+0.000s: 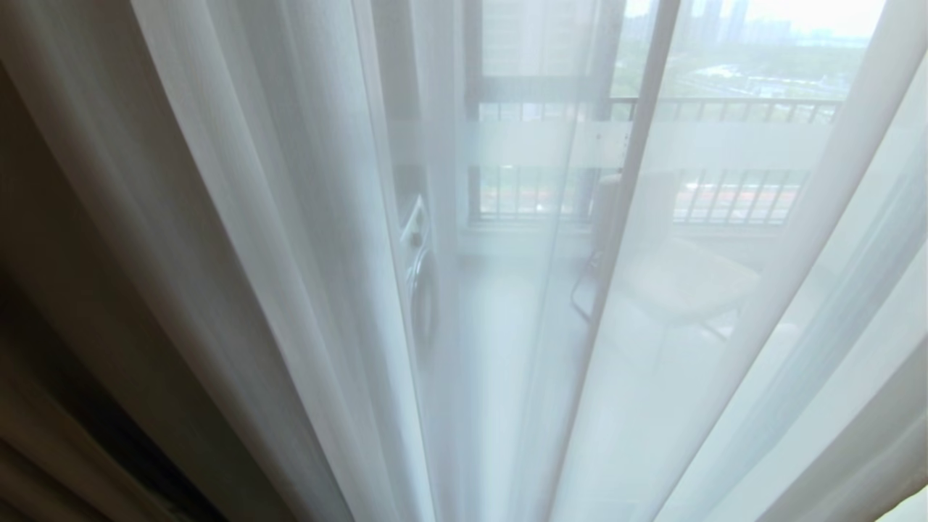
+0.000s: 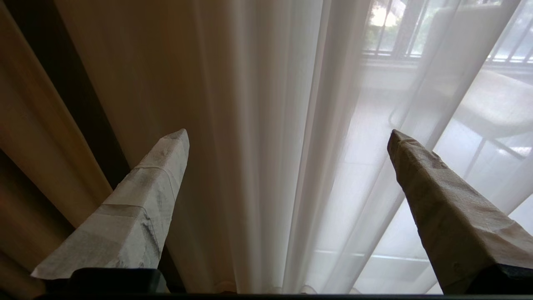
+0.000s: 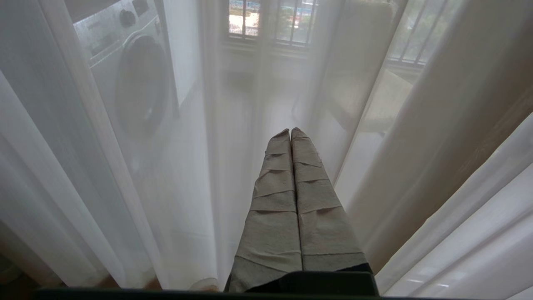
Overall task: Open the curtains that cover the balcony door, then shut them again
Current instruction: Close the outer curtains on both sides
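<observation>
The curtains hang drawn across the whole head view: white sheers (image 1: 290,217) in long folds, with a beige drape (image 1: 80,304) at the far left. Through the sheers shows the balcony door (image 1: 638,145), its dark upright frame and a frosted white band. Neither gripper appears in the head view. My left gripper (image 2: 287,133) is open, its taped fingers wide apart and empty, facing folds of sheer (image 2: 258,166) with the beige drape (image 2: 29,137) beside them. My right gripper (image 3: 290,130) is shut on nothing, its taped fingers pressed together, pointing at the sheers (image 3: 62,166).
Behind the sheers, on the balcony, a white washing machine (image 1: 420,275) stands at the left and a pale chair (image 1: 674,283) at the right. A barred railing (image 1: 725,109) runs along the far side. The sheer hems (image 2: 233,287) reach the floor.
</observation>
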Controlling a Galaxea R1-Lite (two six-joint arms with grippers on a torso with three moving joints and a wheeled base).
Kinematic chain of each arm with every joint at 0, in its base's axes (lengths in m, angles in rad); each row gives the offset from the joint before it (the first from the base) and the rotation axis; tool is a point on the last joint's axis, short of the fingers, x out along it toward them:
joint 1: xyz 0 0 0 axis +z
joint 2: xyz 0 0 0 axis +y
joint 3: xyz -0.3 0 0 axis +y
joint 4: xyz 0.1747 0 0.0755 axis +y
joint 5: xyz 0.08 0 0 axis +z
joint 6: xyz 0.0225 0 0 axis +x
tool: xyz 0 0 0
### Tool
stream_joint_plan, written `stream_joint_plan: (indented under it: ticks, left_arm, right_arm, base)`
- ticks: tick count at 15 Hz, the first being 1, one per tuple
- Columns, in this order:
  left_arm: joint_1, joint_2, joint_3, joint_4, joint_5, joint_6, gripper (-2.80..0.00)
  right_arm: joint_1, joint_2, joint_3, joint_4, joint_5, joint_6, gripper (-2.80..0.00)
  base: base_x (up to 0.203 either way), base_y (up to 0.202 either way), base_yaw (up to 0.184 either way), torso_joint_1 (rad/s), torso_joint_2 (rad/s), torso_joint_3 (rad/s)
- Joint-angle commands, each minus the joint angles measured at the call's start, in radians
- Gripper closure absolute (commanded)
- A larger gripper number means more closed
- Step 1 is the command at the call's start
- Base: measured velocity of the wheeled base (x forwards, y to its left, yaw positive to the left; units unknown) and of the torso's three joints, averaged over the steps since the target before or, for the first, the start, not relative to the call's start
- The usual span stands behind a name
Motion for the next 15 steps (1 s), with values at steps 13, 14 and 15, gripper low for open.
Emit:
stream_joint_plan:
  ticks: [13,14,15]
  left_arm:
    - [0.075,0.570,-0.527,0.025,0.102,-0.001,-2.80]
    - [0.161,0.616,-0.578,0.026,0.105,-0.002,-2.80]
    - [0.264,0.657,-0.624,0.026,0.104,-0.005,-2.80]
  right_arm:
    - [0.000,0.000,0.000,0.000,0.000,-0.001,0.00]
    - [0.000,0.000,0.000,0.000,0.000,-0.001,0.00]
    - [0.000,0.000,0.000,0.000,0.000,0.000,0.00]
  base:
    - [0.000,0.000,0.000,0.000,0.00,0.000]
    - [0.000,0.000,0.000,0.000,0.00,0.000]
    - [0.000,0.000,0.000,0.000,0.00,0.000]
